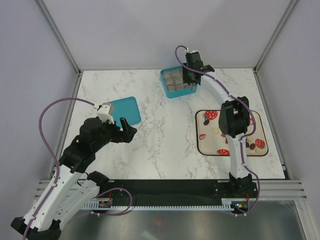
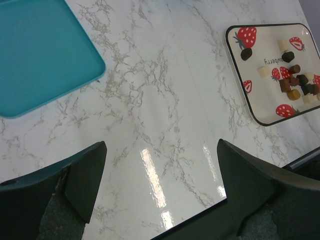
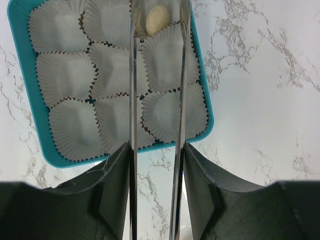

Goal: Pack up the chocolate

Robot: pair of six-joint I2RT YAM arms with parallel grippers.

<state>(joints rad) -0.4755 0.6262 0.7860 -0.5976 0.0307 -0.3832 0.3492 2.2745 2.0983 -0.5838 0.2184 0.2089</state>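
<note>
Holding tongs (image 3: 133,100): right pincer (image 3: 156,150) | whitish chocolate (image 3: 156,19) in teal box (image 3: 20,30) | tray (image 2: 265,95): chocolates (image 2: 295,82)

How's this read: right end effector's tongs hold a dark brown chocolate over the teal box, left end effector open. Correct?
No. The tongs hold no chocolate, per the right wrist view. The rest holds.
</note>
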